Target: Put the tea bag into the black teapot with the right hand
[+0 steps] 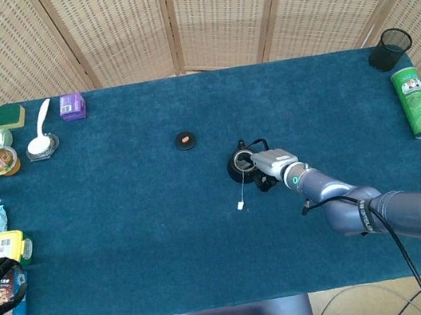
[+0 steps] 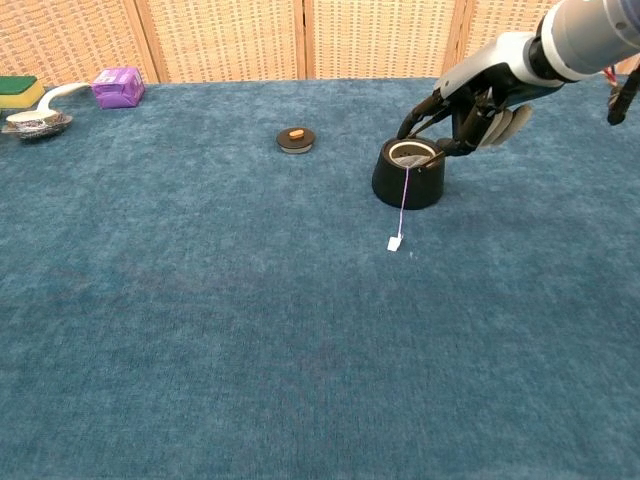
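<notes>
A: Right hand [image 2: 478, 98] holding anything?

B: Nope, fingers loosely apart, hovering just over the black teapot [image 2: 408, 173] near mid-desk. Tea bag [image 2: 408, 153] sits inside; its string hangs over the rim, tag [image 2: 395, 242] on the desk [image 2: 250, 320].

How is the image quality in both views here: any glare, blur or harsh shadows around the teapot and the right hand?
Head view: even, diffuse light, no glare on the blue table cover; the black teapot is small but sharp. Chest view: sharper detail, the tea bag string and tag clearly resolved, only a soft shadow by the teapot; the right hand shows no motion blur.
</notes>
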`<state>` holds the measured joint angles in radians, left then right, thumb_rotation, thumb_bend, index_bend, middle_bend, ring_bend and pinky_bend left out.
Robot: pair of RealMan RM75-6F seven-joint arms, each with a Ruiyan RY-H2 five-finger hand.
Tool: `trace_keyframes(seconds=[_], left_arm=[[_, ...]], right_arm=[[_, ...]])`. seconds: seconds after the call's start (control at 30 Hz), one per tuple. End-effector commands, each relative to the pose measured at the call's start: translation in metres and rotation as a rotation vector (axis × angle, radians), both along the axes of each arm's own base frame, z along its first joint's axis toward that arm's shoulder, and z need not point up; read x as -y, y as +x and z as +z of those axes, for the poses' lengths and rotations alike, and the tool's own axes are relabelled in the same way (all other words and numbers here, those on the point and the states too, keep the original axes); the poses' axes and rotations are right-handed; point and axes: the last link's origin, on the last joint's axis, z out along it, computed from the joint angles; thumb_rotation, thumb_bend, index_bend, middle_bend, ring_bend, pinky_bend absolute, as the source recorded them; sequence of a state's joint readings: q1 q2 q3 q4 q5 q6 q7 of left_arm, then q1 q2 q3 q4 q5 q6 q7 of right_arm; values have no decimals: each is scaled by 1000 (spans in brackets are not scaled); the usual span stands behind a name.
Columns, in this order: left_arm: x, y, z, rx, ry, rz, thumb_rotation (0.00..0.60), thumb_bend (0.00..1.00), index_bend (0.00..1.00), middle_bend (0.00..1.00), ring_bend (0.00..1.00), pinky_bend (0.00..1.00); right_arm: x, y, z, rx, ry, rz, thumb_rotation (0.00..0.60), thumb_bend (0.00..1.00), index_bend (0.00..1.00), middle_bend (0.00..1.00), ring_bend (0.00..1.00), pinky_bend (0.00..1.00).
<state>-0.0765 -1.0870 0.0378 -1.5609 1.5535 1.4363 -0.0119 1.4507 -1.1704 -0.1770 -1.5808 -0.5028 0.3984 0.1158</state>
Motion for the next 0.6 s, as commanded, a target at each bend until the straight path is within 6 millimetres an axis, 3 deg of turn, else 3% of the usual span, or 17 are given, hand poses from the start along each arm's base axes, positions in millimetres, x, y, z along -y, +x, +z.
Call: trace_keyframes(seconds=[0.03, 0.37, 0.6], left_arm=[[-1, 2, -1, 4, 0, -7, 600, 334, 479, 443, 382, 345], [-2, 2, 3, 2, 25, -3, 600, 334, 479, 443, 382, 345], [-5, -2, 16, -11, 75, 24, 600, 331, 480, 441, 349, 333]], right_arm=[[-6, 2, 11, 34, -22, 9, 600, 730, 0, 1000, 1000, 1000], [-32, -11, 46, 159, -144, 80, 600, 679, 14, 996, 1000, 1000], [-51, -37, 72, 227, -297, 123, 600, 626, 33, 873, 988, 987]])
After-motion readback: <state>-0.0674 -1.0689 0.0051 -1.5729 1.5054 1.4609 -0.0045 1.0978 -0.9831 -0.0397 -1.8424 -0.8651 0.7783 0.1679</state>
